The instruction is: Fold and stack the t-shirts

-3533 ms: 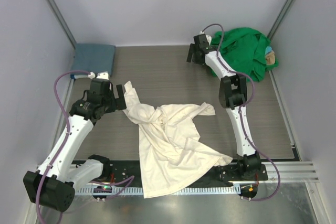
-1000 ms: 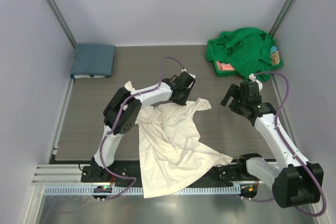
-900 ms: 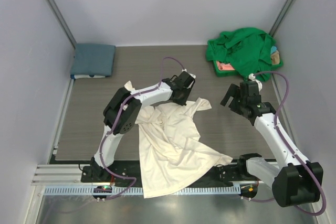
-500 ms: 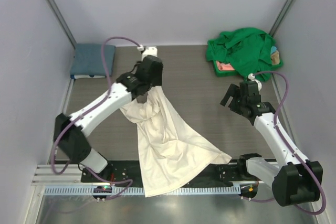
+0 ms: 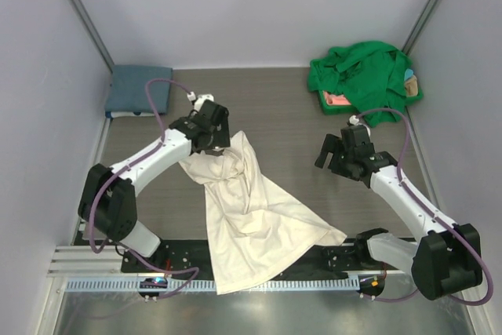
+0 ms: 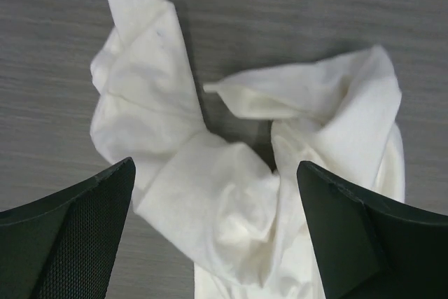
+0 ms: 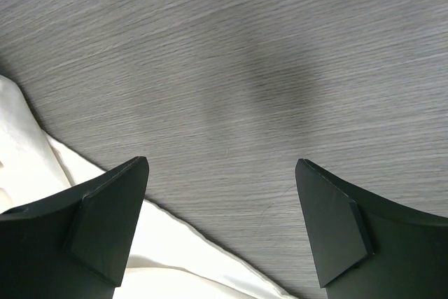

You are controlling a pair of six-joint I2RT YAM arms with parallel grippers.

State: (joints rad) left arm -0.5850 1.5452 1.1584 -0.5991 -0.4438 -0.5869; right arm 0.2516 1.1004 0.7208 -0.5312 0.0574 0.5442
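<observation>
A large cream-white t-shirt (image 5: 251, 217) lies crumpled down the middle of the table, its lower end draped over the front rail. My left gripper (image 5: 215, 143) hovers open just above the shirt's bunched upper end (image 6: 231, 194), with cloth below the gap and nothing pinched between the fingers (image 6: 77, 236). My right gripper (image 5: 329, 154) is open over bare table to the right of the shirt. In the right wrist view only the shirt's edge (image 7: 91, 271) shows, at the lower left. A folded slate-blue t-shirt (image 5: 140, 89) rests at the back left.
A heap of bright green t-shirt (image 5: 362, 74) sits at the back right, with pink (image 5: 337, 100) and turquoise (image 5: 406, 78) cloth peeking out under it. Grey walls close in the table (image 5: 274, 115) on three sides. A metal rail (image 5: 102, 282) runs along the front.
My left gripper has opened and let go of the shirt's bunched top, which dropped onto the table. It also shifted slightly left. The right gripper moved a little left toward the shirt.
</observation>
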